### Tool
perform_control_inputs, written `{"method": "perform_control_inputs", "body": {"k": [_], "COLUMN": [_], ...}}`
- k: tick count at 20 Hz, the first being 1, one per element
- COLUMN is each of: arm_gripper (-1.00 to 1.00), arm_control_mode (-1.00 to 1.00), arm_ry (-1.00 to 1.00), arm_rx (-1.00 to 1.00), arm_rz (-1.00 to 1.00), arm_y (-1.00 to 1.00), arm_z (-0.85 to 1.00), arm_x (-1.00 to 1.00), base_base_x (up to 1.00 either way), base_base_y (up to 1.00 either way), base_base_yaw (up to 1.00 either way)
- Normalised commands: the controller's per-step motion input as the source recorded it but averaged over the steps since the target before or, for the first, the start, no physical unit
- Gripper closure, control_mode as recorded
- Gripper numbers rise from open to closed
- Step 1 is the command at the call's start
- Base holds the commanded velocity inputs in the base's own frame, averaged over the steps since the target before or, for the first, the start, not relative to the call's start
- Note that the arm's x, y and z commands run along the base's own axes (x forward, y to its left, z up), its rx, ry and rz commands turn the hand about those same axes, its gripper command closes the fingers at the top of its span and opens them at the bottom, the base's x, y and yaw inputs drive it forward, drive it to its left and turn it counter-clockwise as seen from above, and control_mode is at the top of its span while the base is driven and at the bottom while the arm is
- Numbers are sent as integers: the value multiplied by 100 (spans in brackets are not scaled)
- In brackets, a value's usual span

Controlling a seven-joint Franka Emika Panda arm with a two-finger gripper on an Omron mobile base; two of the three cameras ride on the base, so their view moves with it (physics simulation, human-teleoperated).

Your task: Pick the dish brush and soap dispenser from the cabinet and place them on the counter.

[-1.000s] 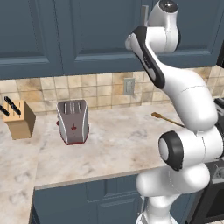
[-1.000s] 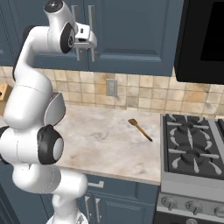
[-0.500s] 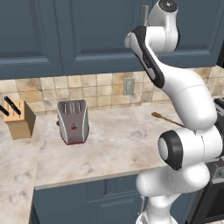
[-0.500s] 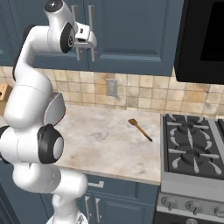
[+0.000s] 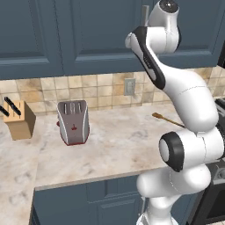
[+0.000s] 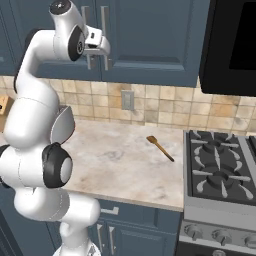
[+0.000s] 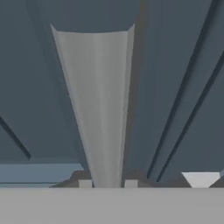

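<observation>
The dark slate-blue cabinet [image 6: 150, 40] has both doors closed, so the dish brush and soap dispenser are hidden. My gripper [image 6: 102, 49] is raised to the doors' long silver bar handles [image 6: 104, 30]. In the hand view one handle [image 7: 103, 109] runs straight up from between my fingertips [image 7: 85, 183], and my gripper [image 7: 108, 183] is shut on it. The top of that handle [image 5: 145, 12] shows beside the arm in the left base view. The beige marbled counter [image 6: 115, 160] lies below.
An orange-brown stick utensil [image 6: 160, 148] lies on the counter near the stove [image 6: 220, 172]. A toaster [image 5: 72, 122] and a knife block [image 5: 19, 121] stand at the counter's left. A black microwave [image 6: 235, 35] hangs above the stove. A wall outlet [image 6: 127, 100] sits on the backsplash.
The gripper's fingers have closed onto the cabinet handle. The arm and the base have stayed where they were.
</observation>
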Motion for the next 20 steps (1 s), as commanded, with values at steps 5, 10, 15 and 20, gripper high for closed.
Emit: {"method": "perform_control_inputs", "body": {"k": [5,10,15,20], "arm_gripper": [100,100,100,100], "arm_control_mode": [-100,-100,-100,-100], "arm_ry": [-3,-4,-1,-3], "arm_rx": [-2,-2,0,0], "arm_rz": [-1,-4,-5,-11], "arm_y": [10,1,9,24], "arm_z": [-2,-16,-18,-13], "arm_x": [-42,-70,-62,-54], "base_base_x": [0,0,0,0], "base_base_y": [0,0,0,0], "base_base_yaw": [0,0,0,0]}}
